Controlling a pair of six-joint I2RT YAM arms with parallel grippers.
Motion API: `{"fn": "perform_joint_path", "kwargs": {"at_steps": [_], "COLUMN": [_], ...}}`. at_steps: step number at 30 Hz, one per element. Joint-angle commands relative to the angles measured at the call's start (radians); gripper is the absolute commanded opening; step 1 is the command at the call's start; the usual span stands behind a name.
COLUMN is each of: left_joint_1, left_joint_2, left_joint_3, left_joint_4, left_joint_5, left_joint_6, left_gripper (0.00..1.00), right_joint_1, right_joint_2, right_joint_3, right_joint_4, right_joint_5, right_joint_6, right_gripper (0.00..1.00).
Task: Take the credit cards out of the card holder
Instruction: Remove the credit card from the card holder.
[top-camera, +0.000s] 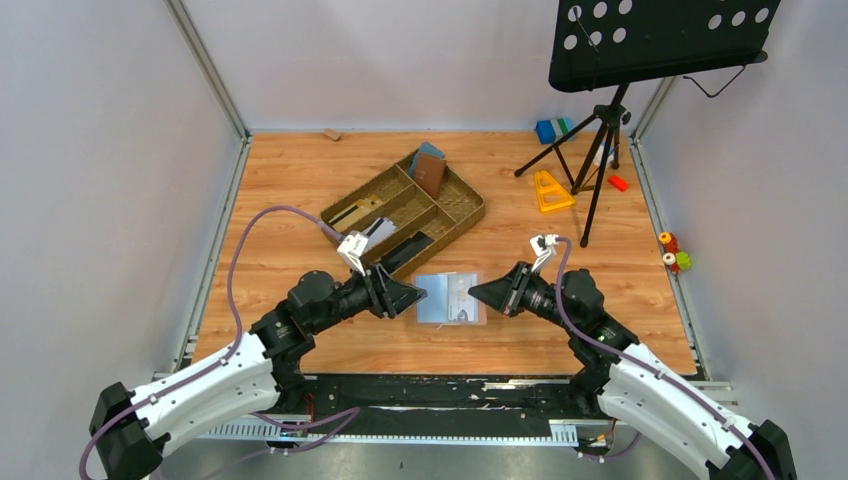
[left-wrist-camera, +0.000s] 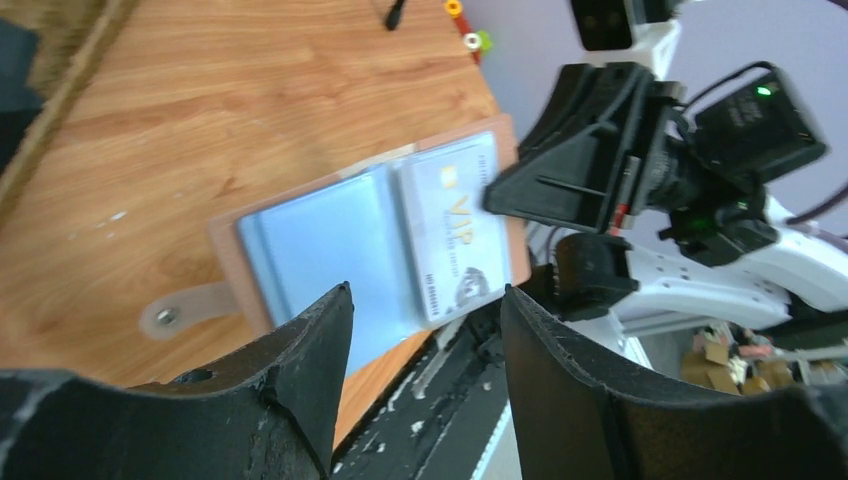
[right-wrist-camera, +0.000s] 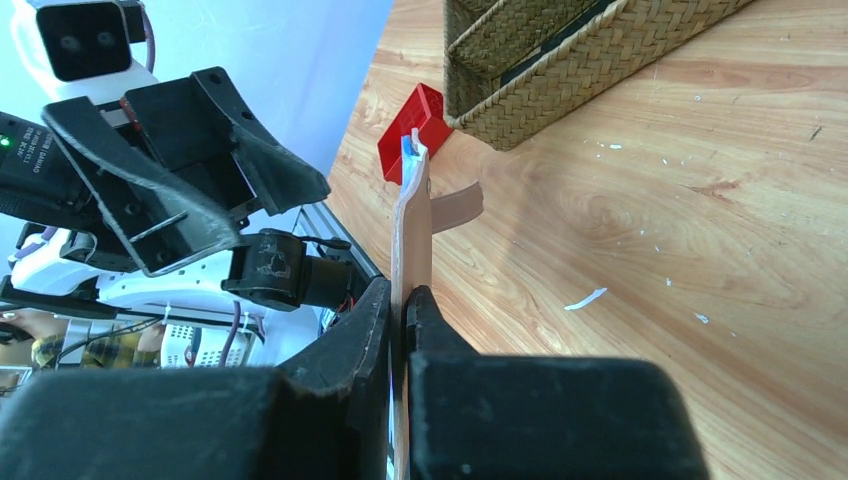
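In the right wrist view the card holder (right-wrist-camera: 412, 235) stands edge-on, so its inner faces are hidden, and its near end disappears between the clamped fingers of the right pincer (right-wrist-camera: 400, 300). The red block (right-wrist-camera: 420, 118) sits partly behind it. In the left wrist view the small print on the card (left-wrist-camera: 455, 225) is blurred, and the left pincer (left-wrist-camera: 425, 295) covers part of the holder's near edge.

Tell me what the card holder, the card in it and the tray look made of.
Card holder: tan outside looks like matte leather or imitation, going by the limp closing tab; the blue-grey inside shines like clear plastic. Card: glossy printed plastic, probably. Tray: woven straw-like fibre, its braided strands plainly visible.
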Motion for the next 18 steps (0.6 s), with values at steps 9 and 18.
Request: {"fn": "perform_joint_path", "kwargs": {"at_steps": [9, 18], "left_joint_1": [-0.003, -0.003], "left_joint_2": [0.259, 0.412], "left_joint_3": [0.026, 0.043], "left_joint_4": [0.354, 0.433], "left_joint_5": [0.28, 0.39], "left_joint_6": [-0.067, -0.134], "left_gripper": [0.35, 0.41], "right_joint_1": [-0.001, 0.0], "right_joint_2": [0.031, 0.053], "right_joint_3": [0.02, -0.021], "right_joint_4": [0.18, 0.302], "right_joint_5": [-0.068, -0.112], "right_joint_6": [0.09, 0.169], "right_gripper": [0.0, 0.0]}}
